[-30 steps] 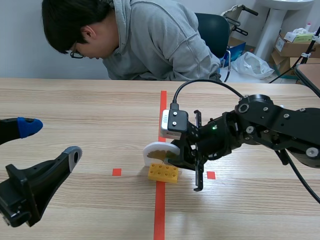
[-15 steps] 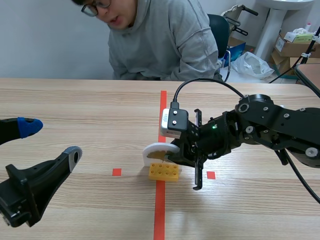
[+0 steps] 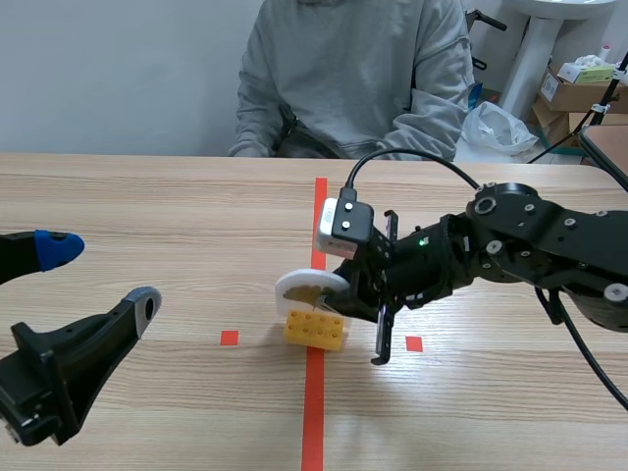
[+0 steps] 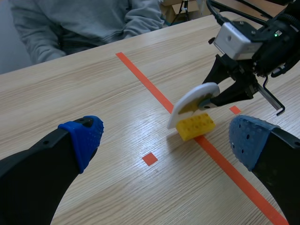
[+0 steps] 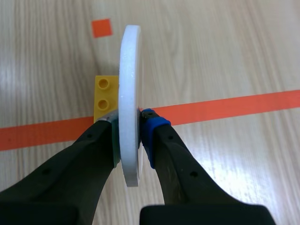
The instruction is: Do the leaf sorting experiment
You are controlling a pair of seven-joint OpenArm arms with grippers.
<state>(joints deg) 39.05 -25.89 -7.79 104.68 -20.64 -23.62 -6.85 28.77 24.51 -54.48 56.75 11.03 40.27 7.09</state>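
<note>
My pale wood-grain table (image 3: 147, 216) carries no loose thing; the yellow studded brick (image 3: 315, 330) is the base of the white disc in my right pincer. It is held over the orange-red tape line (image 3: 313, 412) that runs away from me down the middle, between the two small tape squares (image 3: 229, 338).

Tabletop (image 3: 147, 206): pale wood-grain surface, smooth, with a soft sheen where the light fell. Tape line (image 3: 314, 412): orange-red, flat and matt. White disc (image 5: 130, 93): matt and smooth-edged; foam or plastic, which could not be told. Yellow brick (image 3: 314, 330): hard moulded plastic, studded, slightly glossy. Right pincer (image 5: 130, 126): black plastic fingers with a satin finish and faint highlights; one pad was blue, the other grey-green, both soft-looking. Left pincer (image 4: 165, 131): the same black matt body; pads (image 4: 86, 136) were rubbery and dimpled all over. Person's sweatshirt (image 3: 353, 69): grey knitted cloth, matt, creased.
</note>
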